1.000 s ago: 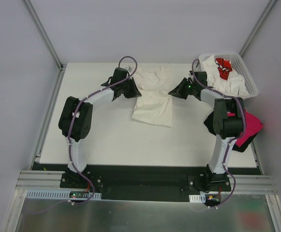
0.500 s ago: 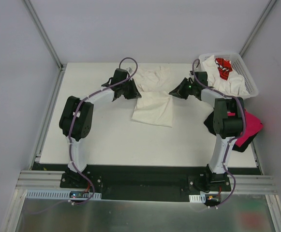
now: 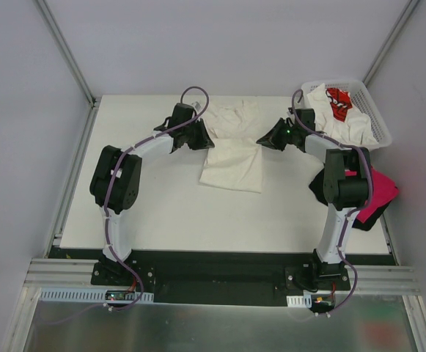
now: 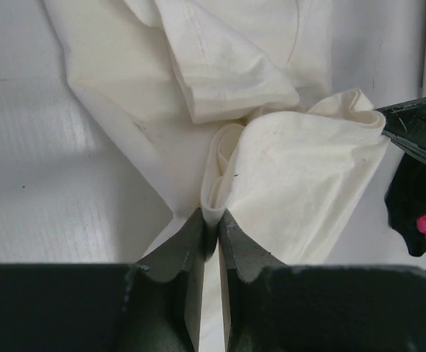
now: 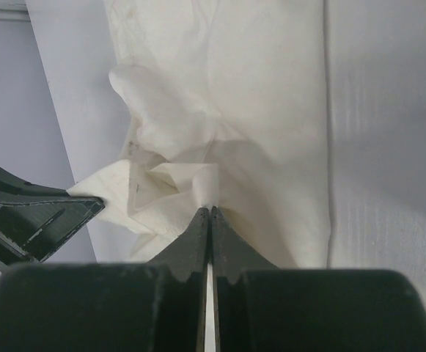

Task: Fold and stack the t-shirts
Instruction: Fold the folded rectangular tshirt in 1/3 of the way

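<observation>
A cream-white t-shirt lies crumpled at the back middle of the table, between both arms. My left gripper is at its left edge, shut on a raised fold of the cream cloth; the jaws pinch the fold at their tips. My right gripper is at the shirt's right edge, shut on another bunched fold of the same shirt. More t-shirts, white ones and one with red print, fill the basket. A magenta-pink t-shirt and a black one lie by the right arm.
The white lattice basket stands at the back right corner. The pink and black shirts overhang the table's right edge. Grey walls and metal posts close in the back and sides. In each wrist view the other gripper shows, the right one and the left one.
Almost nothing: the left wrist has edged slightly down at the shirt's edge. Both grips hold the same folds.
</observation>
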Available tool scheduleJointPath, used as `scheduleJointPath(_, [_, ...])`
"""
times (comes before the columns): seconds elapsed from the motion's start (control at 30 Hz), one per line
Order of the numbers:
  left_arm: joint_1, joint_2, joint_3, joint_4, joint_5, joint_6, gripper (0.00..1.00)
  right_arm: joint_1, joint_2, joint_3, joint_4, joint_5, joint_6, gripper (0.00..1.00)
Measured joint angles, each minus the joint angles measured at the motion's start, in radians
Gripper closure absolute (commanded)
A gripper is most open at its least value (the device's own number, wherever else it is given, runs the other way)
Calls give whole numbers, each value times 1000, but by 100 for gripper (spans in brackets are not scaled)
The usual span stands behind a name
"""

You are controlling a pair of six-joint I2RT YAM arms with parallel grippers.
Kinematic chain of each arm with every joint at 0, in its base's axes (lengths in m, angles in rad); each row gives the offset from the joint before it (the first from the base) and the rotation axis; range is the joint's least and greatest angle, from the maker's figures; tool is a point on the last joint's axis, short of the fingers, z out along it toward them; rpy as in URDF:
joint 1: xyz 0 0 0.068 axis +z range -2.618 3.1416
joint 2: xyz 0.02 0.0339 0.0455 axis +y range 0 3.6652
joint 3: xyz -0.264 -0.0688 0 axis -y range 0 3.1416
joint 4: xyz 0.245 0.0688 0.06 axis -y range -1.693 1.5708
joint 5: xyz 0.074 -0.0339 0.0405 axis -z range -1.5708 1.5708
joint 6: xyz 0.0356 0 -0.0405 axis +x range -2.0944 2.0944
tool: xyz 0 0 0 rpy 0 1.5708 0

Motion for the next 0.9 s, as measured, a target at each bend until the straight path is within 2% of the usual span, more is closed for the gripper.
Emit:
scheduleJointPath(0.43, [0, -15, 24, -20, -26, 26, 87, -2, -3, 1, -24, 3, -19, 99])
scheduleJointPath(0.67, [0, -53, 40, -46, -48, 54, 86, -11, -81, 9, -72, 25, -60, 99])
scheduleJointPath(0.9, [0, -62, 66, -45, -61, 70, 86, -13, -92, 17, -80, 24, -68, 99])
